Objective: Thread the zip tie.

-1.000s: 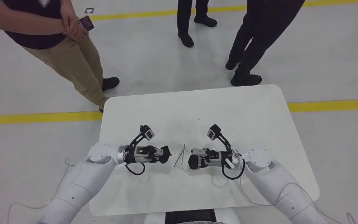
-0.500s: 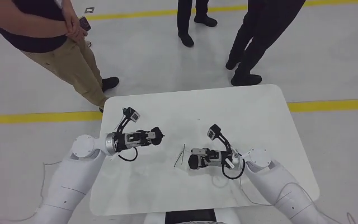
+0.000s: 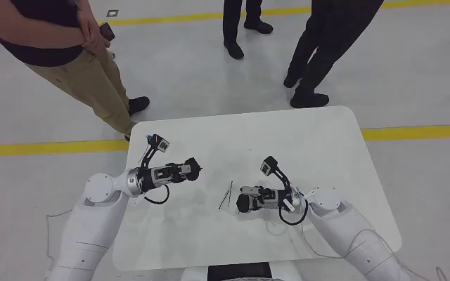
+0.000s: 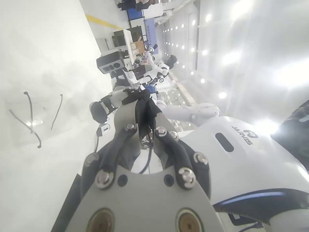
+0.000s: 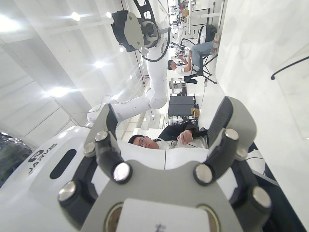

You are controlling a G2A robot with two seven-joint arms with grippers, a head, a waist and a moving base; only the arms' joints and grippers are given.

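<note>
Left jaws pulled back, closed, right jaws wide beside zip ties (image 3: 230, 190) on table (image 3: 316, 140)

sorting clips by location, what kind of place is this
Probably a robotics lab hall: a white table on a floor marked with yellow tape, and another white humanoid robot in the room behind.

In the top view, loose zip ties (image 3: 226, 197) lie on the table (image 3: 309, 140) just below frame centre, the right gripper (image 3: 238, 201) just beside them rightward, the left gripper (image 3: 200, 167) apart at upper left.
</note>
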